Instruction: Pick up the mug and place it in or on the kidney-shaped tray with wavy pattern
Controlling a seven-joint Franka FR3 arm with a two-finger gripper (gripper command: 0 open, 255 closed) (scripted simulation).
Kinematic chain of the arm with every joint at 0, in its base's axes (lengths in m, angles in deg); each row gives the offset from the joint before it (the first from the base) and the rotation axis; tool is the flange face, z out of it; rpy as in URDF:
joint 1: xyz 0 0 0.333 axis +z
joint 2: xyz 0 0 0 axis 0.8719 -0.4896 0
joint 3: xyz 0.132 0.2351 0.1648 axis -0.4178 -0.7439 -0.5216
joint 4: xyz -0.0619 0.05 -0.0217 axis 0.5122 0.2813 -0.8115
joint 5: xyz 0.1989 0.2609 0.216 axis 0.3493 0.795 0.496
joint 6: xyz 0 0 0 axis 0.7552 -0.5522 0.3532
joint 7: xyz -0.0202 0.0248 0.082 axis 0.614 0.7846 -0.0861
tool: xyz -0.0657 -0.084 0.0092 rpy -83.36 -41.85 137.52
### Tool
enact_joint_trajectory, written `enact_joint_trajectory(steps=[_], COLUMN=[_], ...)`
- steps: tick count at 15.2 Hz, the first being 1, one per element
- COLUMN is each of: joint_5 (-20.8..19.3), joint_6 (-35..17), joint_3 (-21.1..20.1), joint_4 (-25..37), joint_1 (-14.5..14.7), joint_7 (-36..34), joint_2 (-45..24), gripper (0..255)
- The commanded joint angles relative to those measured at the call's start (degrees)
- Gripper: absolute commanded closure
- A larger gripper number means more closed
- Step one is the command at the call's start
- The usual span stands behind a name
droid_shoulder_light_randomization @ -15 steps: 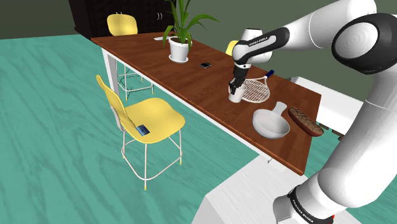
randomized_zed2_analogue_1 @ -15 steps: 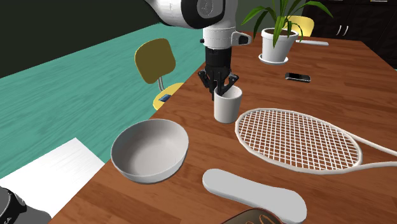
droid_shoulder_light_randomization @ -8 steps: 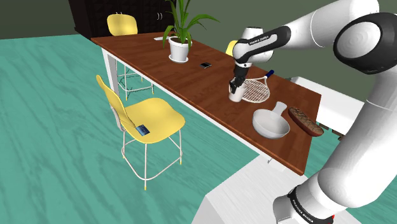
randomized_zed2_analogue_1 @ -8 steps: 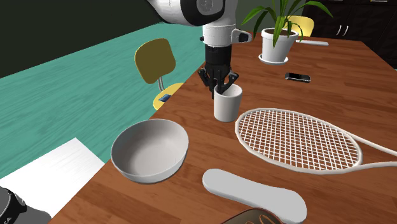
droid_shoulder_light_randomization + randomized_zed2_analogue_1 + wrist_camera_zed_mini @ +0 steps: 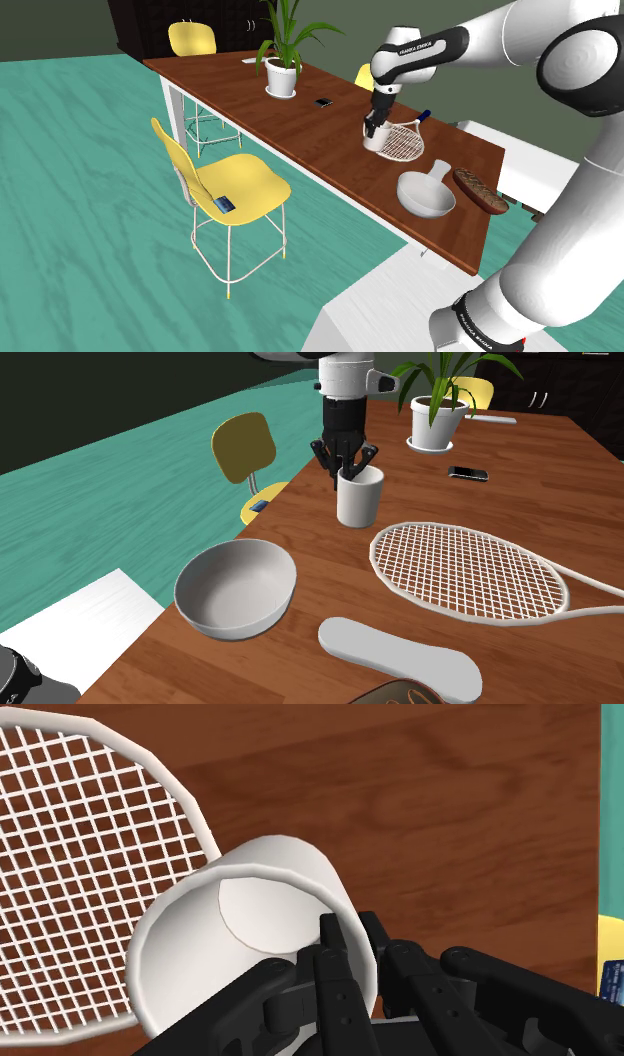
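My black gripper (image 5: 346, 470) is shut on the rim of a plain white mug (image 5: 359, 500), one finger inside and one outside. The mug (image 5: 376, 141) hangs just above the wooden table (image 5: 300, 130), at the edge of a white racket head (image 5: 403, 142). From the wrist the mug (image 5: 230, 939) looks tilted, with the fingertips (image 5: 328, 932) clamped on its wall. A brown oblong tray with a rippled surface (image 5: 480, 190) lies at the table's near end. Beside it is a flat white kidney-shaped piece (image 5: 398, 655).
A white bowl (image 5: 236, 590) sits near the table edge, close to the kidney-shaped piece. The racket (image 5: 470, 572) covers the table on the second exterior view's right. A potted plant (image 5: 282, 75) and a phone (image 5: 323, 102) stand farther along. Yellow chairs (image 5: 225, 185) line the side.
The gripper has risen with the mug in it, lifting it off the table and carrying it slightly toward the racket. The fingers stayed shut throughout.
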Motion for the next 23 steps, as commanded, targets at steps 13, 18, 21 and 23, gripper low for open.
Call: enact_joint_trajectory(steps=[13, 18, 21, 23], joint_5=[-0.2, -1.4, -2.3, -3.0], joint_6=[10.0, 7.9, 7.1, 6.8], joint_3=[0.1, 2.2, 3.6, 4.7], joint_4=[7.2, -2.3, -7.1, -9.9], joint_1=[0.1, -2.2, -3.7, -4.8], joint_7=[0.3, 4.3, 6.9, 8.7], joint_2=[2.8, 10.6, 14.8, 17.5], gripper=[255, 255, 255, 255])
